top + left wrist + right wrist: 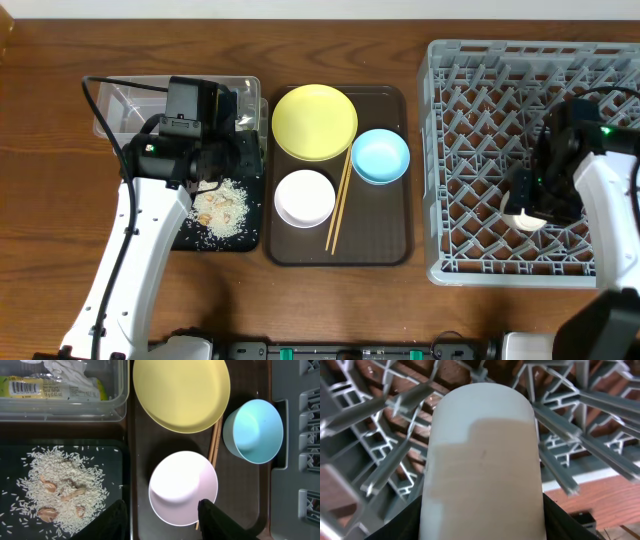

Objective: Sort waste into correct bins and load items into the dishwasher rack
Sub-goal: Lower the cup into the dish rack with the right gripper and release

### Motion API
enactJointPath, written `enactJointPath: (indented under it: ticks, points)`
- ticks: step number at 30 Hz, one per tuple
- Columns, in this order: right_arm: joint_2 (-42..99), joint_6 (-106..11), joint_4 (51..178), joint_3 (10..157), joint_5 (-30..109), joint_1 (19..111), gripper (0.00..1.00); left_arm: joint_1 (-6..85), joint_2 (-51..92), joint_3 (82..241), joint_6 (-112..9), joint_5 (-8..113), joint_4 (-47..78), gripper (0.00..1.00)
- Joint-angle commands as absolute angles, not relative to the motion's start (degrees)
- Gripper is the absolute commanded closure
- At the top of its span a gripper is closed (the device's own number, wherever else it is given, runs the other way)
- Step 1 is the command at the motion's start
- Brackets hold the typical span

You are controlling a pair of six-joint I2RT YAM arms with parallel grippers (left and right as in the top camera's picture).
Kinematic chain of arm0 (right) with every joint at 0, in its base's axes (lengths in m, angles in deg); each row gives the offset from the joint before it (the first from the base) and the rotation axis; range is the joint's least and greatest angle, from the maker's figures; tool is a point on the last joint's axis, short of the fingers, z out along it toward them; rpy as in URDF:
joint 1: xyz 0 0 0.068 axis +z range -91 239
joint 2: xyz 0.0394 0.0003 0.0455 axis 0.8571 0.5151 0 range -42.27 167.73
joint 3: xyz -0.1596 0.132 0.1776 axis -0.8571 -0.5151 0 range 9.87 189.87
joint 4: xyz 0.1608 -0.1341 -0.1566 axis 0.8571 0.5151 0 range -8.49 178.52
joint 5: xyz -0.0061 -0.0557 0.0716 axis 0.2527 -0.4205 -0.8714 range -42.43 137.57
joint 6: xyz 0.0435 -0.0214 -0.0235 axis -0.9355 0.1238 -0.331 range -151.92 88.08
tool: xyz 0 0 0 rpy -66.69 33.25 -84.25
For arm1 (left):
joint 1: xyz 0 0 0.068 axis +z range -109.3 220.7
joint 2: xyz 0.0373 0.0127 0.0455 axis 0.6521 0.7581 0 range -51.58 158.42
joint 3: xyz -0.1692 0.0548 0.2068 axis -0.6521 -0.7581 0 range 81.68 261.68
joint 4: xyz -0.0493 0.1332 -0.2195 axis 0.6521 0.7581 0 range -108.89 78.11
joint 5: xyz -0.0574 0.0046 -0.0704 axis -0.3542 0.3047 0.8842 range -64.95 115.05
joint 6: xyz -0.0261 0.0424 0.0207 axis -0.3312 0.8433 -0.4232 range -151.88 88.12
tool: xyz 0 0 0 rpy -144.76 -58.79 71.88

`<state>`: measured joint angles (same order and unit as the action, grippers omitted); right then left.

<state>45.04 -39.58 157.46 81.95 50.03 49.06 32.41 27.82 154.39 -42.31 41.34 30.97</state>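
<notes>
My right gripper (pixel 528 205) is shut on the small pale cup (pixel 482 465), held inside the grey dishwasher rack (pixel 470 262) among its pegs. My left gripper (pixel 162 512) is open and empty, above the right edge of the black tray. The white bowl (pixel 304 197), yellow plate (pixel 314 121), light blue bowl (pixel 380 156) and chopsticks (pixel 340 200) lie on the brown tray (pixel 385 245). The clear tub (pixel 65 409) holds the yellow-green wrapper (pixel 50 387) and crumpled white paper (pixel 67 369). The rice scraps (pixel 60 490) lie in the black tray (pixel 112 450).
The clear tub (pixel 115 110) and black tray (pixel 235 240) sit left of the brown tray, partly under my left arm. The rack stands at the right edge of the wooden table (pixel 40 200).
</notes>
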Motion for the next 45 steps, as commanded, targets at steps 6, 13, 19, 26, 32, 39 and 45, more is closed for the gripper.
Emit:
enactJointPath:
  ticks: [6, 13, 19, 26, 32, 39, 45]
  points:
    - [42.3, -39.6, 161.7, 83.0, 49.7, 48.5, 0.99, 32.7, 27.4, 154.9, -41.7, 40.8, 31.3, 0.51]
    - [42.4, -40.6, 161.1, 81.3, 51.5, 47.8, 0.99, 32.7, 27.4, 154.9, -41.7, 40.8, 31.6, 0.51]
    - [44.2, -40.6, 160.6, 81.0, 51.6, 46.4, 0.98, 32.7, 27.4, 154.9, -41.8, 40.8, 31.6, 0.51]
    - [47.8, -40.6, 159.7, 81.0, 51.6, 46.4, 0.81, 32.7, 27.4, 154.9, -41.8, 40.8, 31.6, 0.51]
    - [48.2, -40.6, 156.4, 81.0, 51.5, 46.4, 0.14, 32.7, 27.4, 154.9, -41.8, 40.8, 31.6, 0.51]
    - [48.1, -40.6, 151.9, 81.7, 46.7, 46.5, 0.11, 32.7, 27.4, 154.9, -41.7, 40.8, 32.1, 0.51]
    - [46.9, -35.6, 148.3, 87.9, 38.7, 49.0, 0.13, 32.7, 27.4, 154.9, -44.4, 31.8, 36.3, 0.50]
